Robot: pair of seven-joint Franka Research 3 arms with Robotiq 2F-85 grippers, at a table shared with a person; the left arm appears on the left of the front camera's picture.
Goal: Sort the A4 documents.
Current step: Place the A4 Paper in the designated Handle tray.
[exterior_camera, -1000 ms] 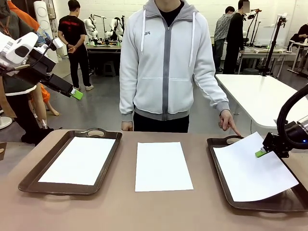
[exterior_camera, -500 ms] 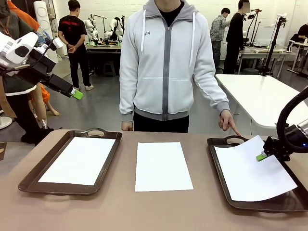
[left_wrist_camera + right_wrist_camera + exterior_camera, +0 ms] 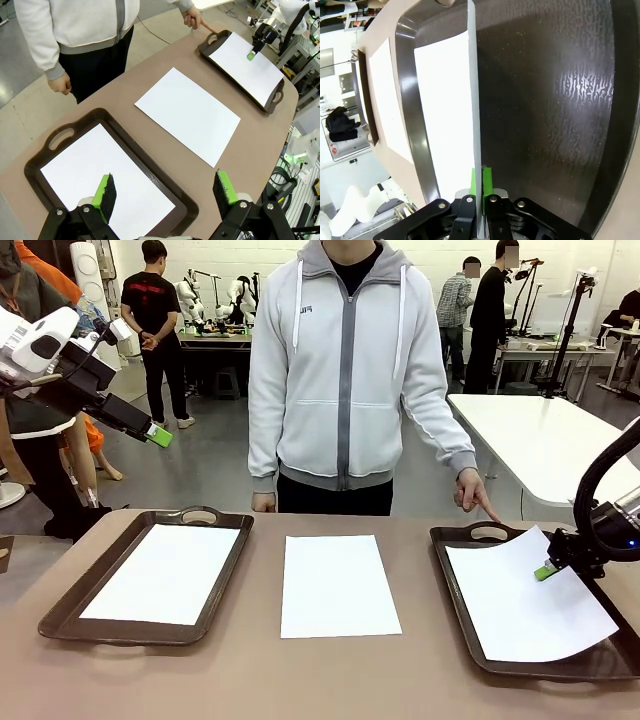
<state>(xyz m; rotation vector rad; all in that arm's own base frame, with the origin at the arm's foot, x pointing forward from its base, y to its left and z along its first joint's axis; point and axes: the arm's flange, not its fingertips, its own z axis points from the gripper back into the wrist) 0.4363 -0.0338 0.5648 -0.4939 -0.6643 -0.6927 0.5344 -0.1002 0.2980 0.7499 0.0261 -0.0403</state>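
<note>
The right gripper point(image 3: 545, 571) is closed on the right edge of a blank white A4 paper sheet point(image 3: 525, 600), holding that edge lifted. The rest of the sheet lies in the dark brown handled tray point(image 3: 540, 672) at the right end of the brown table point(image 3: 240, 680). A person's hand point(image 3: 472, 490) points at this tray's far handle. A second white sheet point(image 3: 338, 585) lies flat at the table's middle. A third white sheet point(image 3: 162, 572) rests in the left brown tray point(image 3: 60, 615). The left gripper point(image 3: 160, 436) hangs with its jaws spread, empty, above the table's left edge.
</note>
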